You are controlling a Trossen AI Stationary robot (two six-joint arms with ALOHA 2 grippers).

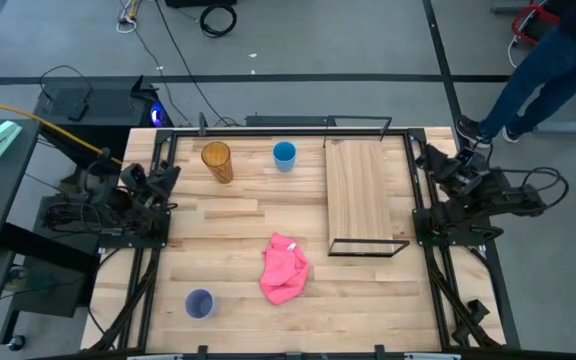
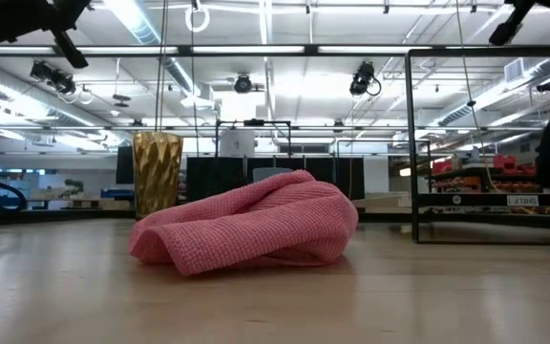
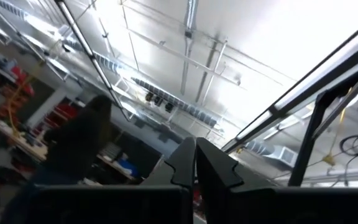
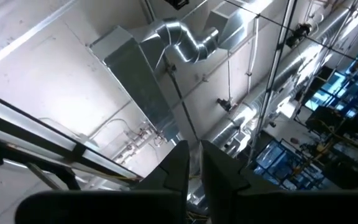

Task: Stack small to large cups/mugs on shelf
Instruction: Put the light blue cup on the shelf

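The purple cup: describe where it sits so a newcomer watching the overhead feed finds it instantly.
Start at the pink cloth in the middle of the wooden table. The lavender purple cup stands alone on the left arm's side of it, near the table edge opposite the amber cup and blue cup, the only purple one.

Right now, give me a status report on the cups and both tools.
Left tool shut, right tool slightly open, both at table edges. Tall amber cup, light blue cup, lavender cup all off the light wood shelf. Crumpled pink cloth mid-table.
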